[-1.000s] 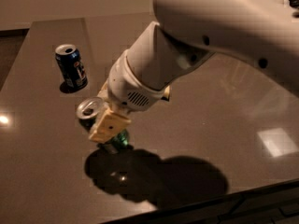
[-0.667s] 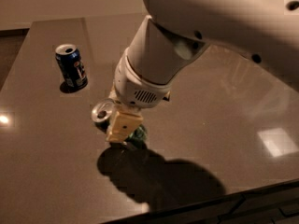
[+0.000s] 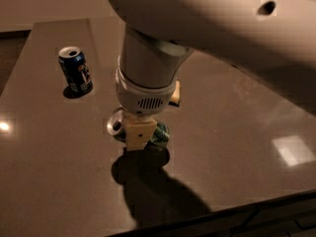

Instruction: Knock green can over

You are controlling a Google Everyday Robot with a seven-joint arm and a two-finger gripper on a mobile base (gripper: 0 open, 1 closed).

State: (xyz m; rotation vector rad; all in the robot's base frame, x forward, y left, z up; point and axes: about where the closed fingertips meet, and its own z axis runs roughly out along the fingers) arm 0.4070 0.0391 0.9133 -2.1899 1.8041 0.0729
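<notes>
- Item, green can (image 3: 161,133): near the middle of the table (image 3: 237,132), directly under the arm (image 3: 148,78). It is tilted well off upright, with its silver top turned to the left. We see only that top and a patch of green body, because the gripper covers the middle.
- Item, gripper (image 3: 140,132): low over the table with its fingers on both sides of the green can. It is clasping the can.
- Item, blue can (image 3: 75,70): upright, well apart to the left rear, and no part of the job.
- Item, shadow (image 3: 148,181): a dark patch on the table in front of the green can.
- Step in hand: we judge the tipping to be under way. The can leans, but we cannot tell whether it lies flat on its side yet.
- Next move: we judge that it calls for opening the fingers to let go of the can on its side. The gripper should then lift clear without dragging the can or straying towards the blue can.
</notes>
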